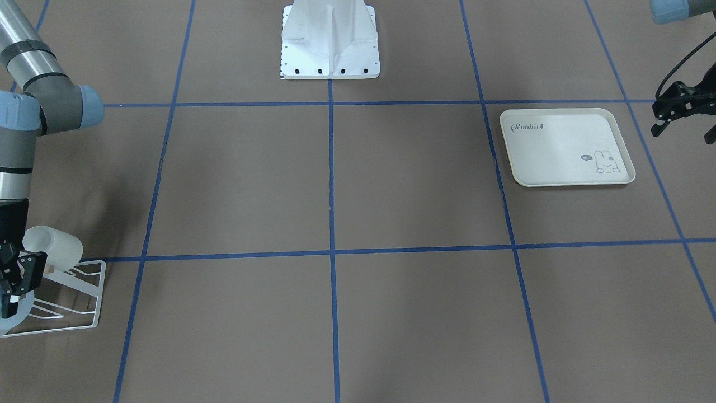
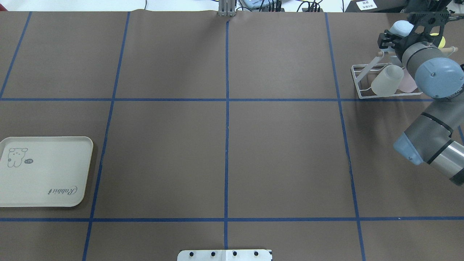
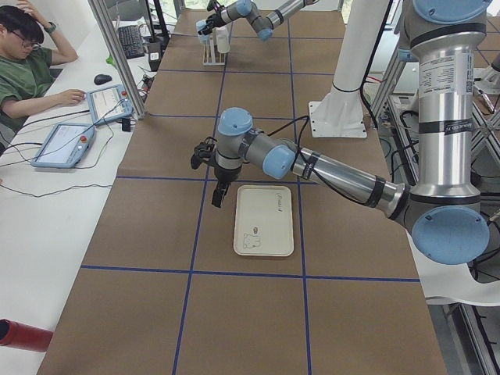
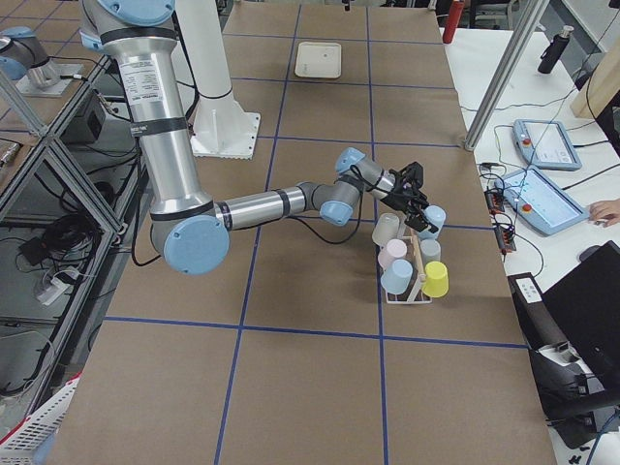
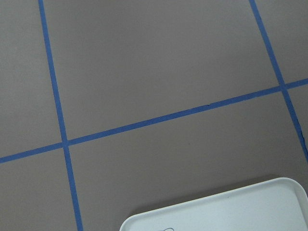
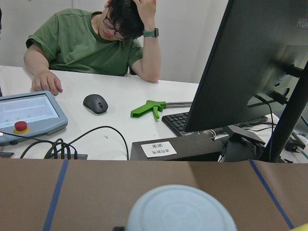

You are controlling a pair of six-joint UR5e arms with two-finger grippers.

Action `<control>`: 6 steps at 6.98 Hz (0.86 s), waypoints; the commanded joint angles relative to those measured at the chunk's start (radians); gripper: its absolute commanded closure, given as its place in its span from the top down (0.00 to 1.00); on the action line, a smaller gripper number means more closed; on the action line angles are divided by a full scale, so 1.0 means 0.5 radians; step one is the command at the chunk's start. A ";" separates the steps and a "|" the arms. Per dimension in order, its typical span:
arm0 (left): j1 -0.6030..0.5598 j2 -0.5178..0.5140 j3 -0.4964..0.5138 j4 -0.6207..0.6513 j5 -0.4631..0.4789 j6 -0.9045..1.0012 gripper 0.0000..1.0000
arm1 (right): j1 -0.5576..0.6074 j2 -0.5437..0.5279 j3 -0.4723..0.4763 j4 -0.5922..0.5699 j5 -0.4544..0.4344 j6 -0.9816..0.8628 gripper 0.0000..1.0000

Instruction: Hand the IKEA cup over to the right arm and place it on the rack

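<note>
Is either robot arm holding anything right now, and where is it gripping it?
The right gripper seems to hold a light-blue cup by its side wall, over the rack. The left gripper holds nothing.

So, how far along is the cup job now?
Done: the hand-over, since the left gripper hangs open and empty beside the tray. In hand: the right gripper holds the light-blue cup at the rack. Left: seating it on a prong, which I cannot confirm, and releasing.
</note>
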 commanded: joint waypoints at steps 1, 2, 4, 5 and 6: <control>0.000 0.002 -0.006 0.000 0.000 -0.005 1.00 | -0.034 0.009 0.000 0.000 -0.001 0.002 0.00; -0.003 -0.001 -0.009 0.000 0.000 -0.011 1.00 | -0.043 0.019 -0.006 0.000 -0.001 0.002 0.18; -0.003 -0.001 -0.012 0.000 -0.025 -0.014 1.00 | -0.053 0.019 -0.021 0.000 -0.026 -0.019 1.00; 0.000 -0.004 -0.006 0.000 -0.025 -0.014 1.00 | -0.053 0.019 -0.009 0.003 -0.017 -0.062 1.00; 0.000 -0.010 -0.006 0.000 -0.025 -0.014 1.00 | -0.050 0.028 0.000 0.003 -0.004 -0.108 1.00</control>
